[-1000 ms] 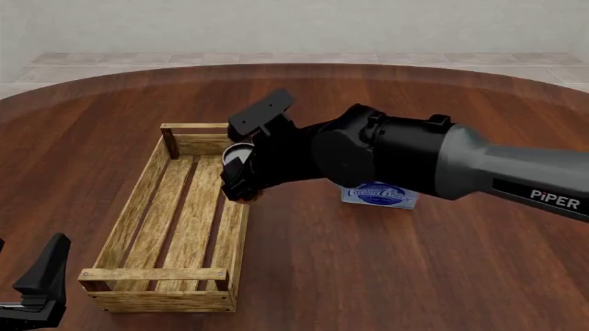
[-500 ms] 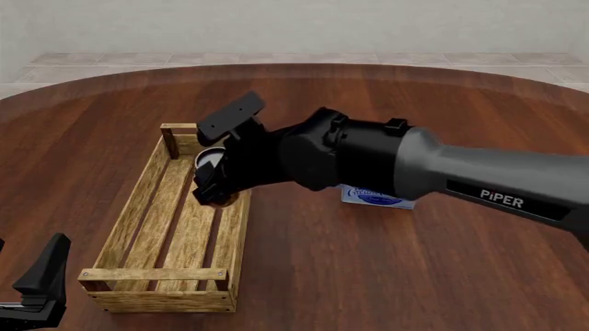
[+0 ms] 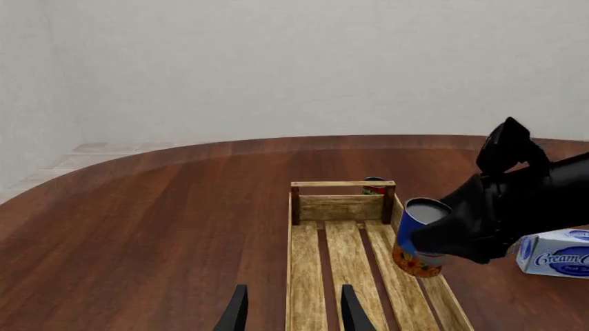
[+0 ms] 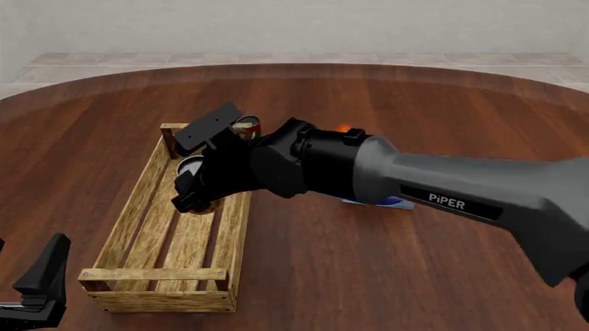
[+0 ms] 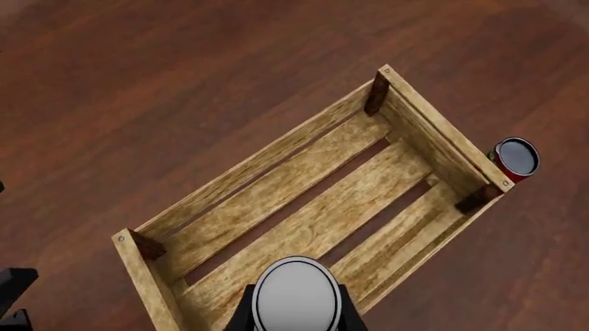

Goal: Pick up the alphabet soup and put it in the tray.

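Observation:
The alphabet soup (image 3: 416, 238), a blue-labelled can with a pale top (image 5: 296, 296), is held in my right gripper (image 4: 192, 194), which is shut on it. The can hangs tilted above the far half of the tray (image 4: 138, 207), off the slats. The tray is a long wooden crate, also seen in the left wrist view (image 3: 341, 207) and the right wrist view (image 5: 276, 186). My left gripper (image 3: 294, 314) is open and holds nothing. It sits low at the near left (image 4: 41, 279), short of the tray's near end.
A red-labelled can (image 4: 245, 126) stands just beyond the tray's far right corner. A white and blue cream cheese box (image 3: 556, 252) lies right of the tray, mostly hidden by my right arm in the front view. Something small and orange (image 4: 343, 128) shows behind that arm.
My right arm has swung left with the can, from over the tray's right rail to over its slats. The left arm has stayed still.

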### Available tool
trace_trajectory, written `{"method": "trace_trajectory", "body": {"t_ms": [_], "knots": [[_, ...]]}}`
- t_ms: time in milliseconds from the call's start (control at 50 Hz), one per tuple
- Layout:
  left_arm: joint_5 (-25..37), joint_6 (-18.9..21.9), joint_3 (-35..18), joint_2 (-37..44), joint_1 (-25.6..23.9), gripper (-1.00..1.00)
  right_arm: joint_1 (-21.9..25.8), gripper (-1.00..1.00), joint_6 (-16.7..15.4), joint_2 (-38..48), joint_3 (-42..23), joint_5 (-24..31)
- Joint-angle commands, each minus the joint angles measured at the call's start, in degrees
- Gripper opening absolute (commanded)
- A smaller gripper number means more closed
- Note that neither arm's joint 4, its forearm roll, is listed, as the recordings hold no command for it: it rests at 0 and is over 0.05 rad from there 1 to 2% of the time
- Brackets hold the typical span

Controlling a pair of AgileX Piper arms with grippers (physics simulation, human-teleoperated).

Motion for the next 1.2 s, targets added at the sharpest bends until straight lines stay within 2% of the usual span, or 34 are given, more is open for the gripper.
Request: {"method": "trace_trajectory", "body": {"t_ms": [20,680,1200], "knots": [[0.00,0.00,0.00,0.00,0.00,1.00,0.27,-1.00,1.39,2.79,-2.89,-0.42],[0.00,-0.01,0.00,0.00,-0.01,1.00,0.00,-1.00,1.82,9.56,-6.83,-1.08],[0.00,0.00,0.00,0.00,0.00,1.00,-0.20,-1.00,2.91,12.52,-7.38,-2.47]]}}
